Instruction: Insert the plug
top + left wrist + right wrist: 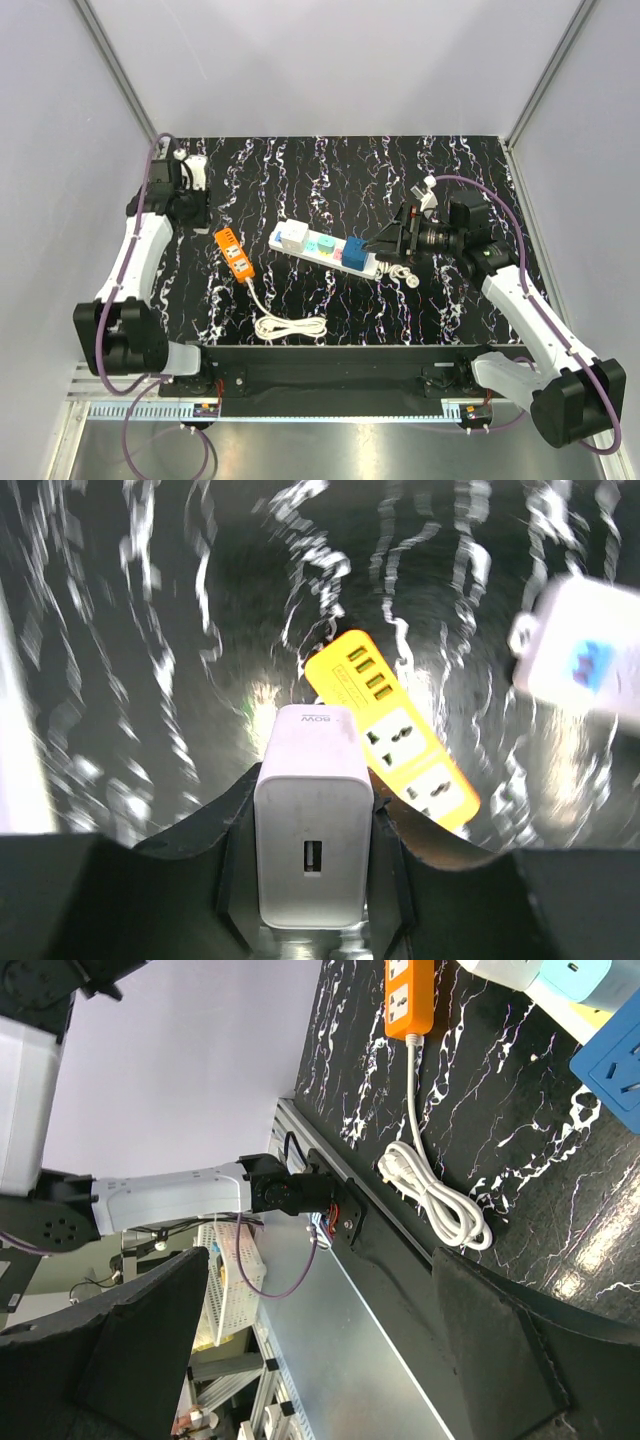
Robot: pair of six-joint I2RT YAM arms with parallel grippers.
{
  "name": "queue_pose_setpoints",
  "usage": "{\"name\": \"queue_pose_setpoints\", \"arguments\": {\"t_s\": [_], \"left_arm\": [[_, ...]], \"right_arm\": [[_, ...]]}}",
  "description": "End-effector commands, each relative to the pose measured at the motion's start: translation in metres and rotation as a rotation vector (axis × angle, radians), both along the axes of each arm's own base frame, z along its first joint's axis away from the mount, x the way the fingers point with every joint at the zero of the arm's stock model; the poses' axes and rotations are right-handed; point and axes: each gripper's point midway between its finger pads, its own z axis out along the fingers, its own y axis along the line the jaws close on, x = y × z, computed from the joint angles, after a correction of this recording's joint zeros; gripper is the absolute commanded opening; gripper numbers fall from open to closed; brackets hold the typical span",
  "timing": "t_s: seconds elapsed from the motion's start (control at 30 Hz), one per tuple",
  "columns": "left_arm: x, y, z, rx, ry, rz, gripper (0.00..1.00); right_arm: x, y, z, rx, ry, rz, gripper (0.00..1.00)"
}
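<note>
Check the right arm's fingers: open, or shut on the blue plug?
Open. The fingers stand wide apart with nothing between; the plug sits apart from them.

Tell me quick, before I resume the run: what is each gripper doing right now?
Left gripper: closed on a white charger.
Right gripper: open, holding nothing.
</note>
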Motion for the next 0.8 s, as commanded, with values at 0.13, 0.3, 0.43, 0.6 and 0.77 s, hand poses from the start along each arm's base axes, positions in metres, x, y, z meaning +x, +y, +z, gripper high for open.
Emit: {"name": "queue_pose_setpoints", "arguments": {"t_s": [0.13,0.3,0.43,0.6,0.77], "left_arm": [[0.000,-0.031,-0.005,0.150,-0.015,-0.601,0.00],[-0.002,-0.028,-0.038,0.202,0.105,-0.711,0.00],[-0.018,-0.030,-0.048,0.212,0.203,-0.780,0.00],[-0.028,-0.035,-0.053,0.238,0.247,-0.841,0.00],[-0.022,-0.045,-0.052,0.192,0.222,-0.854,0.00]], "right_arm": [[0.008,0.000,0.014,0.002,-0.068,0.000,1.00],[0.012,0.002,0.017,0.003,-0.087,0.011,1.00],[0.012,0.003,0.015,0.003,-0.079,0.018,1.00],[0.010,0.005,0.014,0.025,-0.053,0.037,1.00],[0.012,0.005,0.010,0.022,-0.057,0.025,1.00]]}}
